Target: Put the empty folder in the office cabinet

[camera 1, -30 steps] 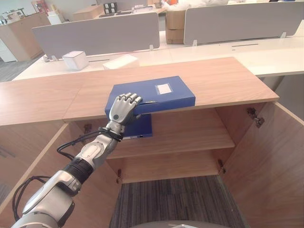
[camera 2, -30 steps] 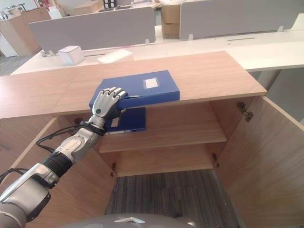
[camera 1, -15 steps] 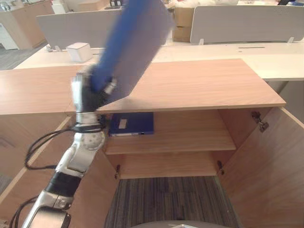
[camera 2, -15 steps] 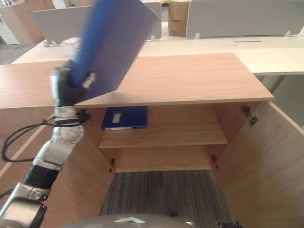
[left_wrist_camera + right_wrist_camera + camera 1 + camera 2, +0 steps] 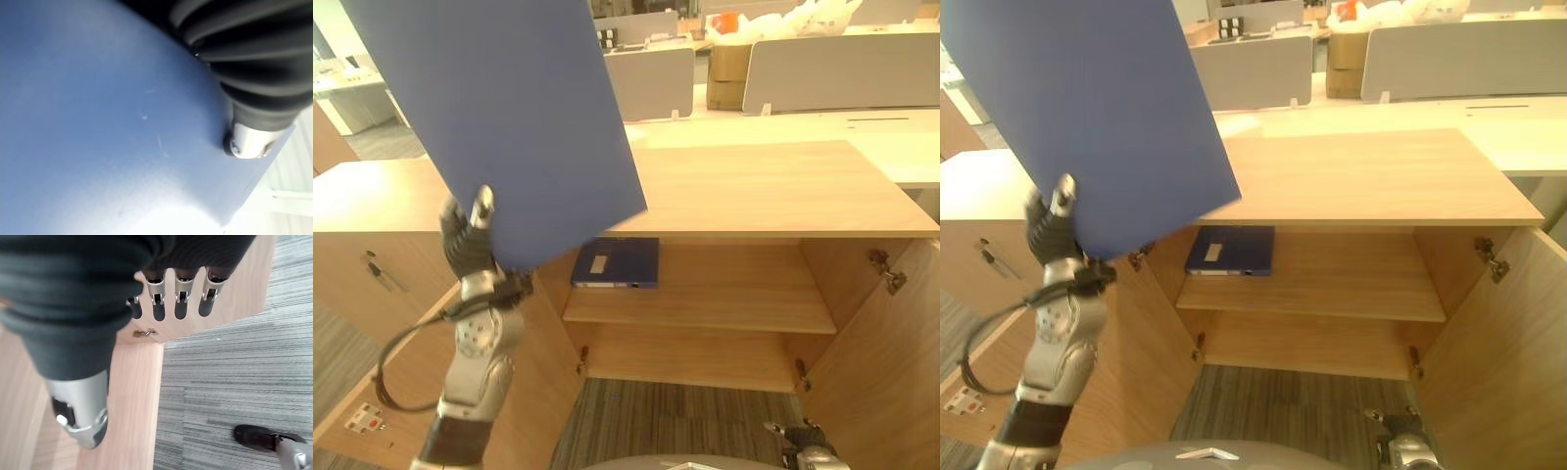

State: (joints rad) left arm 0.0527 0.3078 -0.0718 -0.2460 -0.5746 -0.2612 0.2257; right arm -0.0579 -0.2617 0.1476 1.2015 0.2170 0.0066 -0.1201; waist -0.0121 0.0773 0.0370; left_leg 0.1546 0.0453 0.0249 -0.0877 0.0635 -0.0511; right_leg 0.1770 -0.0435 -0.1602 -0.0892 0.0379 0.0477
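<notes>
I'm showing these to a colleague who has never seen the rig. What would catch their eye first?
The big blue folder fills the upper left, held up tilted above the cabinet top by the left hand gripping its lower corner. Next, a second blue folder lies flat at the left end of the open cabinet's upper shelf. The right hand hangs low by the cabinet door.

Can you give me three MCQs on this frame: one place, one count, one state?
1. Where is the second blue folder?
A. on the upper shelf inside the cabinet
B. on the carpet
C. on the cabinet top

2. How many blue folders show?
A. one
B. two
C. three

3. What is the left hand doing?
A. hanging idle
B. pushing a door
C. gripping the raised folder

Key: 1 A, the second folder lies flat on the upper shelf. 2 B, that one plus the raised folder. 3 C, the left hand clasps the raised folder's lower edge; the right hand hangs with straight fingers by the cabinet door.
</notes>
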